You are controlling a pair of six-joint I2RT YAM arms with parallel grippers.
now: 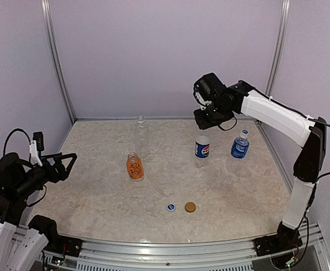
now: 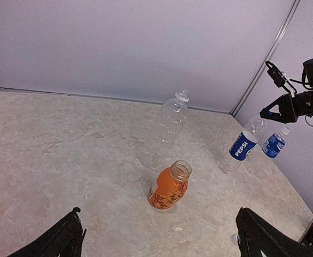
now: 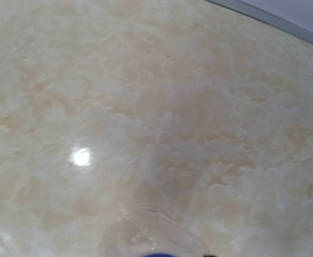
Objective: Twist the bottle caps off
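While the left gripper sits well to the left of the orange bottle, its two fingers stand spread wide with nothing between them. The orange bottle stands upright with its neck open, on the marble-patterned table. Just behind it, farther from the arms, the clear unlabelled bottle stands upright with its neck open. To the right of the orange bottle, apart from it, stands the Pepsi bottle. Farther right again is the bottle with the bright-blue label, capped.

The right gripper is at the Pepsi bottle's top, pointing down. Its jaws are narrow; its wrist camera shows only the table and a clear bottle shoulder at the bottom edge. It seems to be gripping the bottle's top.

In front of the orange bottle and to its right, two loose caps lie side by side on the table. They are a blue cap and an orange cap, near each other but not touching.
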